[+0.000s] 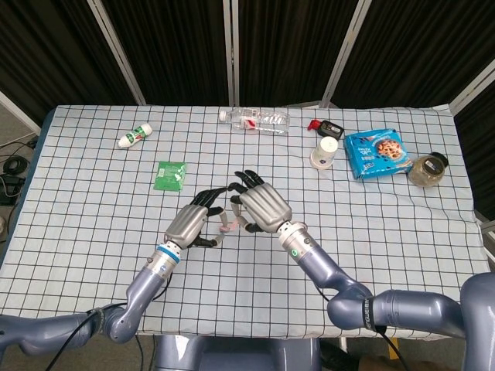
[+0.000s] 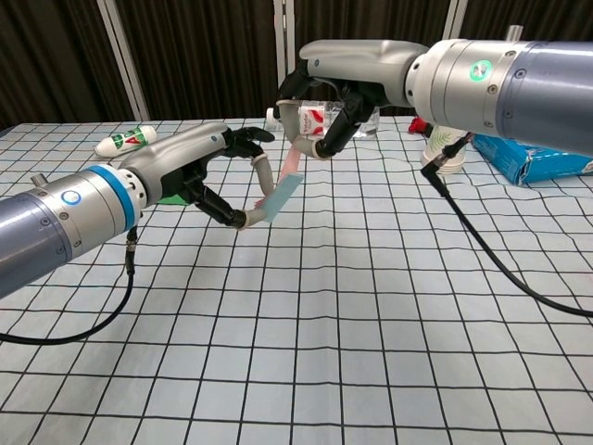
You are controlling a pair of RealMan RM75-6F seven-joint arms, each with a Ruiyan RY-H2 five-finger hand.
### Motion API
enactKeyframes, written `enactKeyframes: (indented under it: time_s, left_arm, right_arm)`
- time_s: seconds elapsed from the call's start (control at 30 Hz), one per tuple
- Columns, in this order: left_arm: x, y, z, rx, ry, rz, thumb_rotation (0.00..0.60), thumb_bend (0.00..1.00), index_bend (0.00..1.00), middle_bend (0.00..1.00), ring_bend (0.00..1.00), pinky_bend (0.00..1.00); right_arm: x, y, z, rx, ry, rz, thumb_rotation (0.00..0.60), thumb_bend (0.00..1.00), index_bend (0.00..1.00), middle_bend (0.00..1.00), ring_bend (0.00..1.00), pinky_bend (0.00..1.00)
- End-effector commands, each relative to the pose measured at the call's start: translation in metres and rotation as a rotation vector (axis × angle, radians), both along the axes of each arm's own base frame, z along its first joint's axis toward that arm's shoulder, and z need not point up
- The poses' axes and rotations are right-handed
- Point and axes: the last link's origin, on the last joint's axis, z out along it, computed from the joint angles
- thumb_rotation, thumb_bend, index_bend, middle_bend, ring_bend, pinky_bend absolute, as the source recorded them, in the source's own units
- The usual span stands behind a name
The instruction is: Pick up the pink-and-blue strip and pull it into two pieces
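Note:
The pink-and-blue strip (image 2: 283,188) hangs slanted above the checked table (image 1: 93,224), pink end up and blue end down. My right hand (image 2: 326,93) pinches the pink upper end from above. From the left, my left hand (image 2: 199,165) has a finger and the thumb closed around the blue lower end, touching it. In the head view the strip (image 1: 230,225) shows only as a small pink patch between the left hand (image 1: 189,222) and the right hand (image 1: 263,207), which are close together near the table's middle.
A green packet (image 1: 170,174) lies just behind the left hand. Along the far side are a small white bottle (image 1: 134,137), a lying clear water bottle (image 1: 255,120), a paper cup (image 1: 325,152), a blue cookie pack (image 1: 377,153) and a jar (image 1: 427,168).

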Motion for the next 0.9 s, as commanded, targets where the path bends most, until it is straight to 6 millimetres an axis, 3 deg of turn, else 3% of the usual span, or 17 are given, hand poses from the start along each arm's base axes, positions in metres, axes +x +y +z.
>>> enactKeyframes:
  time_s: [0.03,0.57,0.9]
  left_arm:
    - [-0.0002,-0.0002,0.0,0.003,0.003,-0.001,0.6,0.36,0.51,0.0,0.0,0.0]
    - [0.001,-0.0004,-0.0016,0.01,0.005,0.004,0.6,0.47,0.62,0.0,0.0,0.0]
    - [-0.0026,0.0008,-0.0022,0.005,0.003,0.024,0.6,0.48,0.7,0.0,0.0,0.0]
  right_arm:
    - [0.0003,0.0006,0.0001,0.001,-0.001,0.001,0.6,0.46,0.72,0.23,0.0,0.0]
    - [0.0001,0.0019,0.0023,0.007,-0.005,0.009,0.6,0.46,0.72,0.23,0.0,0.0]
    - [-0.0012,0.0024,0.0052,0.002,-0.007,0.022,0.6,0.46,0.72,0.23,0.0,0.0]
